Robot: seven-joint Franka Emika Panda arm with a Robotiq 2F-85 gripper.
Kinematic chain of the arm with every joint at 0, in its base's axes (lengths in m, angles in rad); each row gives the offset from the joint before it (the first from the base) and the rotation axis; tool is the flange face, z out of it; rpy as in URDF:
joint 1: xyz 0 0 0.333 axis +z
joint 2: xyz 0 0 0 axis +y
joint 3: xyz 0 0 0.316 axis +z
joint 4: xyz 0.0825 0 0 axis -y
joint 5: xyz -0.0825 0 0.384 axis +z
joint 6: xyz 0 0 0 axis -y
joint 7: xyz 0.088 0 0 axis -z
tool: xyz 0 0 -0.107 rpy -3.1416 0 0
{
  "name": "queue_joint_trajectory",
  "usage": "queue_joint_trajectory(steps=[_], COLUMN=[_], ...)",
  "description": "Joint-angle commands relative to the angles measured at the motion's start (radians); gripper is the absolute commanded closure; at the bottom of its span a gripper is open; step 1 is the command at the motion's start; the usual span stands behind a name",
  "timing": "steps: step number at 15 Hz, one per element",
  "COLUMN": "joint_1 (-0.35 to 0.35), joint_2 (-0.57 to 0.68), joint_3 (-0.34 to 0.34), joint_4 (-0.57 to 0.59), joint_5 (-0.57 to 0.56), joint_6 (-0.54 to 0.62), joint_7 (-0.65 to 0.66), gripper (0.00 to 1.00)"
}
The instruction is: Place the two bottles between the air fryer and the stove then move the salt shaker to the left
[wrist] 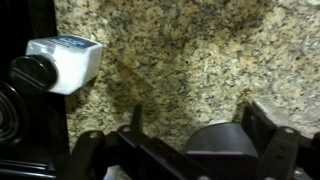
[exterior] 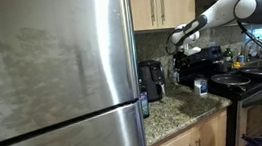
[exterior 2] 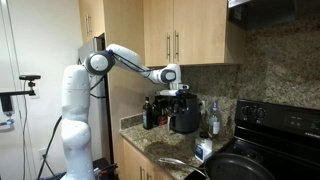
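Observation:
My gripper [wrist: 198,112] is open and holds nothing. It hangs beside the black air fryer [wrist: 215,148], which also shows in both exterior views [exterior: 151,81] [exterior 2: 183,116]. The two dark bottles [exterior 2: 150,112] stand close together on the counter. They are on the side of the air fryer away from the stove [exterior 2: 272,128]. The salt shaker [wrist: 62,62], pale with a dark cap, stands on the granite near the stove's edge [wrist: 18,120]. It also shows in both exterior views [exterior: 201,86] [exterior 2: 204,150].
A big steel refrigerator [exterior: 50,73] fills the side of an exterior view. Wooden cabinets [exterior 2: 180,30] hang above the counter. A dark pan [exterior 2: 240,168] sits on the stove. Another slim upright thing [exterior 2: 213,118] stands between air fryer and stove.

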Motion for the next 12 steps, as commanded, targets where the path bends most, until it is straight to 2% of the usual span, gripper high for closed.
queue_joint_trajectory(steps=[1,5,7,8,11,12], joint_1=[0.015,0.049,0.069,0.071,0.082,0.094], joint_2=[-0.102,-0.232,-0.294,-0.219,-0.291,-0.267], joint_3=[0.064,0.099,0.088,0.091,0.085,0.09], joint_4=[-0.09,-0.114,-0.119,-0.069,-0.09,-0.091], joint_5=[0.105,0.242,0.297,0.246,0.271,0.284], joint_6=[-0.029,-0.142,-0.186,-0.163,-0.19,-0.205], joint_7=[-0.138,-0.304,-0.405,-0.309,-0.361,-0.373], gripper=[0.0,0.0,0.0,0.0,0.0,0.0])
